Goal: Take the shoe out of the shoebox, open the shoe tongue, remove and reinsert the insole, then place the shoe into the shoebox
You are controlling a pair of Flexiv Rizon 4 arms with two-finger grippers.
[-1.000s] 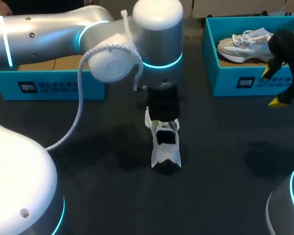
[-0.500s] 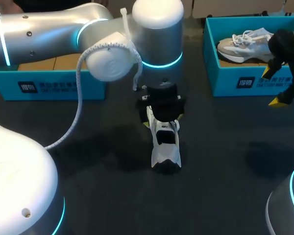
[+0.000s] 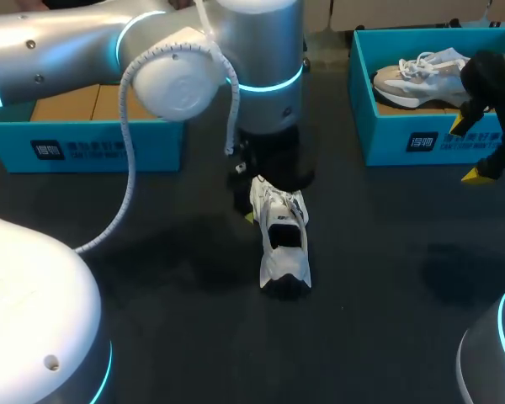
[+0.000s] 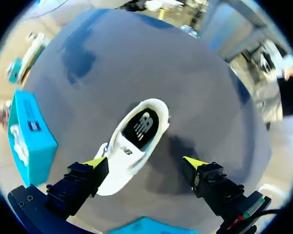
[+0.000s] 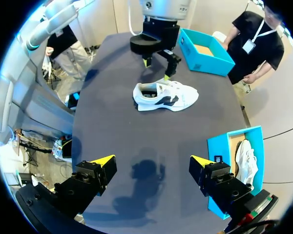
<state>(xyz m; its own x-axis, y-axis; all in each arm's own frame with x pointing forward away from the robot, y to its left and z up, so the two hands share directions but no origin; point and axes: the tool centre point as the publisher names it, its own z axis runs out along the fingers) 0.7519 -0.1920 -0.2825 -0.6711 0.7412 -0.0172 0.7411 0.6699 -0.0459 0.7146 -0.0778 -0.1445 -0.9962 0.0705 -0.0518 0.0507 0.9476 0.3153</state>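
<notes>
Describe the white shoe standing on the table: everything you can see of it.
The white shoe is a low sneaker, apparently mesh and synthetic, with black patches on side and heel, white laces and a black insole showing in its opening. It stands upright on its sole on the dark table, toe away from the robot. The open left pincer hangs over its toe end; no grip is visible.

Bare table [image 3: 387, 278] rings the shoe [image 3: 282, 240] — only the left arm [image 3: 261, 50] crowds one end.
</notes>
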